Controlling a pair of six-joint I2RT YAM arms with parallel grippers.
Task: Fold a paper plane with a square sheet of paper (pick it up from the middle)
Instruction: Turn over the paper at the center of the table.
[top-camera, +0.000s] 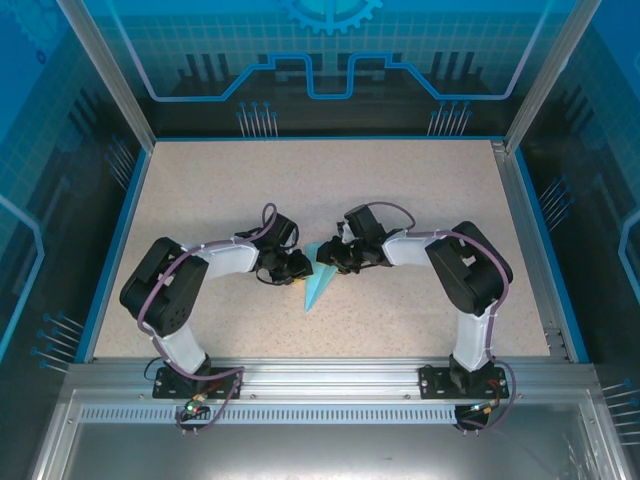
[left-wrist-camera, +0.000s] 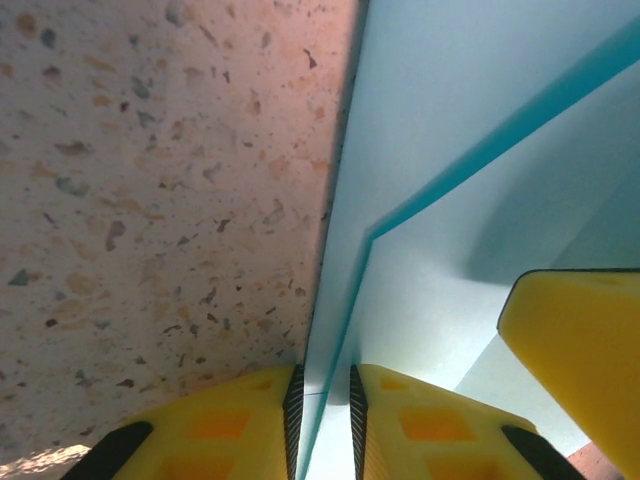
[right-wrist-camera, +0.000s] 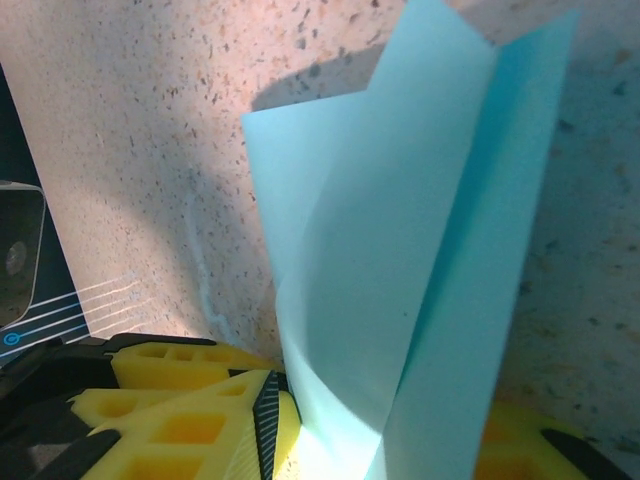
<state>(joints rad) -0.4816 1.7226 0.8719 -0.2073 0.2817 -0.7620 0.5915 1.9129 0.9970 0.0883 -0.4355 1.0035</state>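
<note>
Meeting tip to tip over the middle of the speckled table (top-camera: 400, 190), the left gripper (top-camera: 297, 266) and the right gripper (top-camera: 331, 257) facing each other. Keeping the partly folded cyan sheet of paper (top-camera: 318, 285) between them, its pointed end reaching toward the near edge of the table. Pinching a thin creased edge of the sheet, in the left wrist view, between the left gripper's yellow fingers (left-wrist-camera: 230, 420), which are pressing almost together with just the paper in the slit. Showing a darker cyan fold line running diagonally across the pale layers above that pinch, with one of the right gripper's yellow fingers (left-wrist-camera: 580, 350) sitting just beside it, in front of the sheet. Straddling the sheet, in the right wrist view, with the right gripper's fingers (right-wrist-camera: 190, 410) standing apart on either side of the upright, V-folded layers. Not showing clearly whether those fingers are clamping the paper or merely flanking it.
</note>
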